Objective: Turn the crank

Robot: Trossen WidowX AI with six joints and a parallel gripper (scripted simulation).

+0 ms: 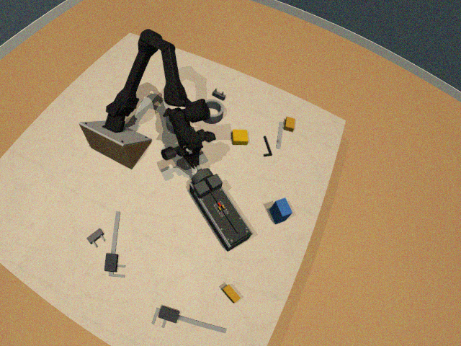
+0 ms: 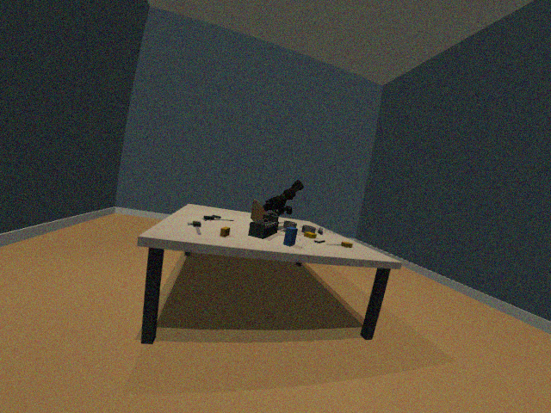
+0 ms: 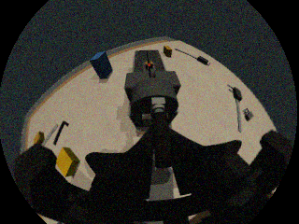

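Note:
The machine is a long dark box with a slotted top and grey blocks at the end nearest the arm. The slide's small red pointer is beside the yellowish brass marks near the middle of the slot. In the top view it looks slightly toward the arm's end of them; the exact offset is too small to tell. My gripper is shut on the dark crank handle at the machine's near end. The fingers hide much of the crank.
A blue block stands beside the machine. A yellow block, a grey ring and a black L-shaped key lie on one side. Caliper-like tools lie on the other.

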